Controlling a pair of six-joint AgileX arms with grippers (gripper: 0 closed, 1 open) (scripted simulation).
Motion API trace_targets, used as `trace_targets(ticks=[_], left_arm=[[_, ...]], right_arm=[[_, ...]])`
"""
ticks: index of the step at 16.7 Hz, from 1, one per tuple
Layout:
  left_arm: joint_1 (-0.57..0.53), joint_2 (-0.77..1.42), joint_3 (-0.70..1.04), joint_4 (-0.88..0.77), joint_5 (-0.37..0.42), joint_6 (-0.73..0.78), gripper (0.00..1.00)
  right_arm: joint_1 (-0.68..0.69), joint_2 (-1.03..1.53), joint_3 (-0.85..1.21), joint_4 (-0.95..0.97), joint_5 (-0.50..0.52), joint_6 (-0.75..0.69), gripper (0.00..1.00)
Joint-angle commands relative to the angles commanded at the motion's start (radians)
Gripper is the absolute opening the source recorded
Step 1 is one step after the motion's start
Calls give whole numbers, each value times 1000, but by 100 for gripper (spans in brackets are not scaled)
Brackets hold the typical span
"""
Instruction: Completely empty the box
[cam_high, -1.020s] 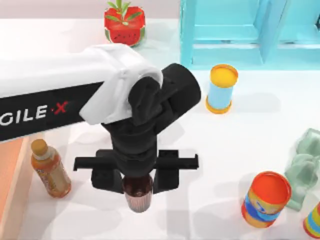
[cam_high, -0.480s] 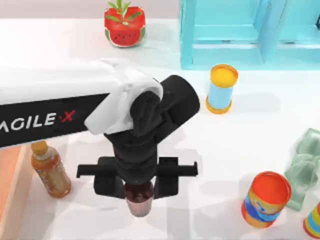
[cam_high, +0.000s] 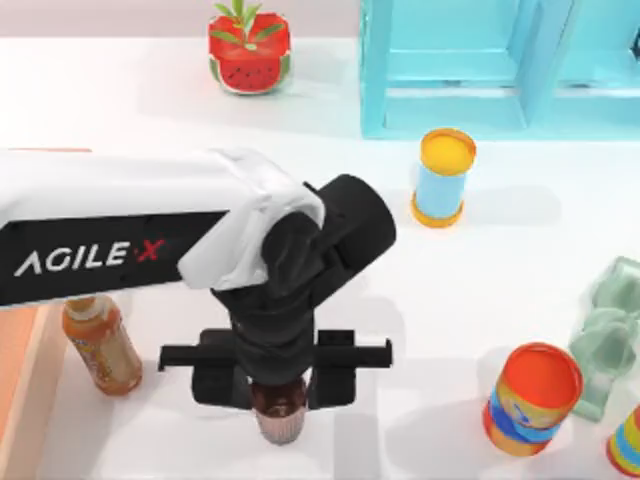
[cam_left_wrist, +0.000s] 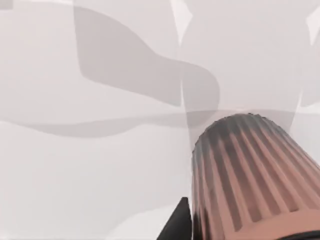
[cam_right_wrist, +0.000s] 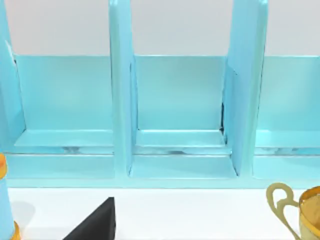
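Observation:
The box (cam_high: 18, 375) shows as a strip of orange-brown floor and pale tan wall at the table's left edge. My left gripper (cam_high: 279, 382) hangs over the white table right of it, near the front edge, shut on a dark reddish-brown ribbed bottle (cam_high: 280, 418). The left wrist view has the same ribbed bottle (cam_left_wrist: 250, 175) close up above bare table. An amber bottle with a yellow cap (cam_high: 99, 343) stands on the table just outside the box wall. My right gripper (cam_right_wrist: 95, 224) is parked facing the turquoise frame.
A turquoise shelf-like frame (cam_high: 460, 70) stands at the back right, a watermelon-patterned pot (cam_high: 249, 46) at the back. A blue can with orange ends (cam_high: 443, 178), an orange-and-blue can (cam_high: 531, 398), a pale green figure (cam_high: 608, 330) and a striped can (cam_high: 626, 446) occupy the right side.
My left arm has reached farther right and toward the table's front edge, carrying the brown bottle with it. The amber bottle has stayed in place.

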Motion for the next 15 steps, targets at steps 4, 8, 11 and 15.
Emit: trace_targets(ticks=[4,8,11,15], left_arm=[[0,0,0,0,0,0,23],[0,0,0,0,0,0,53],[0,0,0,0,0,0,75],[0,0,0,0,0,0,100]], right_arm=[[0,0,0,0,0,0,100],[0,0,0,0,0,0,100],[0,0,0,0,0,0,100],[0,0,0,0,0,0,100]])
